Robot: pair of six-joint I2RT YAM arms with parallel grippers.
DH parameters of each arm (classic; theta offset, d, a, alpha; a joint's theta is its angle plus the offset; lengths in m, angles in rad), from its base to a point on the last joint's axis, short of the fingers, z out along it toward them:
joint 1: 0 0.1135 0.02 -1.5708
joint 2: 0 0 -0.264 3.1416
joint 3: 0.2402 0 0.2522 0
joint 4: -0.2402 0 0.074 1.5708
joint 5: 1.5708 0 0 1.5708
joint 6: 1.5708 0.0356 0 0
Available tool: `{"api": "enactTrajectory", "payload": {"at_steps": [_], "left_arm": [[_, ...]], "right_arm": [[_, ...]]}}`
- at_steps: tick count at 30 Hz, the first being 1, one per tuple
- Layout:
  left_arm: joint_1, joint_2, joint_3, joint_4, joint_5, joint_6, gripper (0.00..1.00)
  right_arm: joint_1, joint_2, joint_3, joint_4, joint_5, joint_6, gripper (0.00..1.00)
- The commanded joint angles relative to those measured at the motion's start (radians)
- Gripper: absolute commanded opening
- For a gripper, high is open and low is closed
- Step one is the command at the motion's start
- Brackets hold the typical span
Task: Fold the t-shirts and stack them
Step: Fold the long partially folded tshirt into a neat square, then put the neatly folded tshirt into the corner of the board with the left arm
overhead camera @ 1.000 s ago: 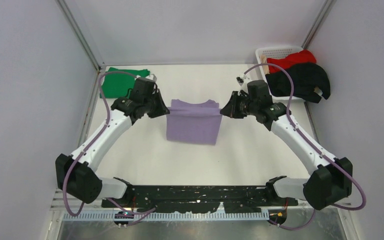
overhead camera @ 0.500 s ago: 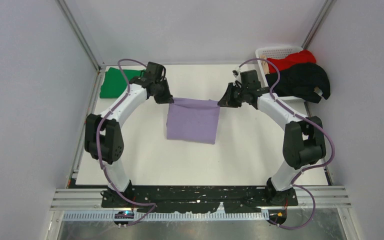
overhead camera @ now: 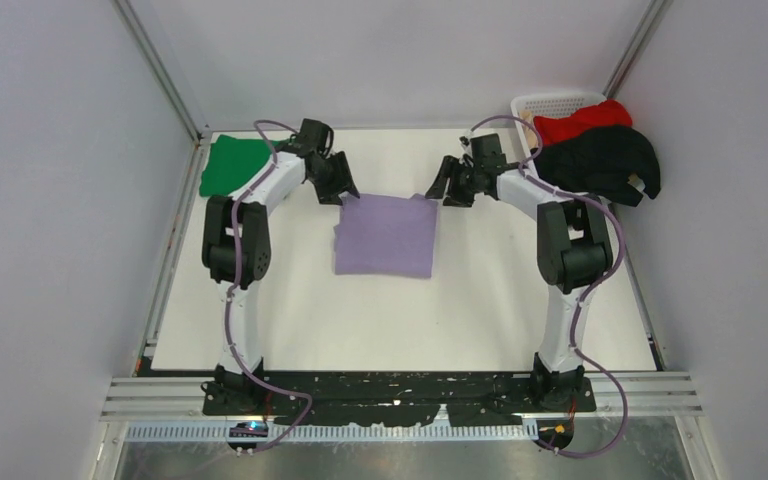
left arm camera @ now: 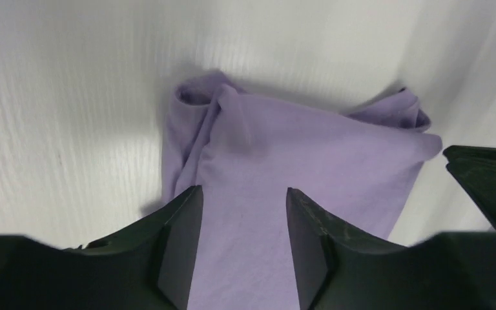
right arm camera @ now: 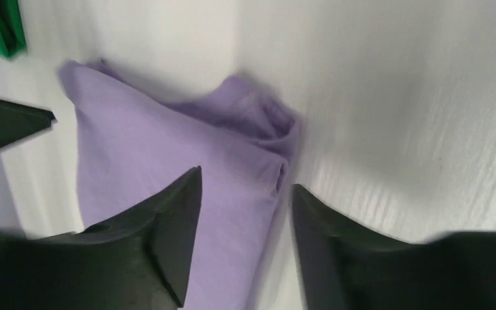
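Lavender t-shirt (overhead camera: 384, 236) folded, about square.

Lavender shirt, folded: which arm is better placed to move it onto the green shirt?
Probably the left. The left gripper sits open at the lavender shirt's far-left corner, on the side of the green shirt. The right gripper, also open, is at the opposite corner, farther from it.
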Motion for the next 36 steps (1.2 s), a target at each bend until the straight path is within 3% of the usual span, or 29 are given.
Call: {"api": "enactTrajectory", "payload": {"at_steps": [1,2,6,10,12,16,19,22,25,29,36], "left_arm": [[0.020,0.056,0.133,-0.016,0.062,-0.001,0.89],[0.023,0.059,0.141,-0.019,0.070,-0.006,0.97],[0.027,0.002,0.115,0.015,0.143,0.000,0.99],[0.017,-0.113,-0.056,0.192,0.342,-0.002,1.00],[0.004,-0.159,-0.124,0.233,0.368,0.002,0.99],[-0.012,-0.207,-0.193,0.155,0.277,0.059,1.00],[-0.012,-0.211,-0.207,0.035,0.062,0.107,1.00],[-0.012,-0.174,-0.186,-0.034,-0.061,0.156,1.00],[-0.012,-0.111,-0.149,-0.054,-0.088,0.165,1.00],[-0.018,-0.026,-0.101,-0.044,-0.004,0.161,1.00],[-0.046,0.053,-0.066,-0.074,0.015,0.119,0.98]], "right_arm": [[-0.015,0.084,0.104,0.110,0.013,-0.027,0.81],[-0.017,0.109,0.142,0.100,0.011,-0.032,0.99],[-0.017,0.089,0.161,0.090,-0.036,-0.035,0.95],[-0.003,-0.051,0.013,0.157,-0.055,-0.034,0.95],[0.008,-0.124,-0.066,0.178,-0.059,-0.038,0.95],[0.018,-0.255,-0.220,0.233,-0.089,-0.015,0.95],[0.018,-0.356,-0.331,0.242,-0.083,-0.025,0.95],[0.018,-0.428,-0.371,0.209,-0.033,-0.066,0.95],[0.016,-0.502,-0.414,0.175,0.024,-0.088,0.95],[0.016,-0.563,-0.457,0.158,0.062,-0.100,0.95],[0.016,-0.654,-0.502,0.128,0.098,-0.121,0.95]]}}
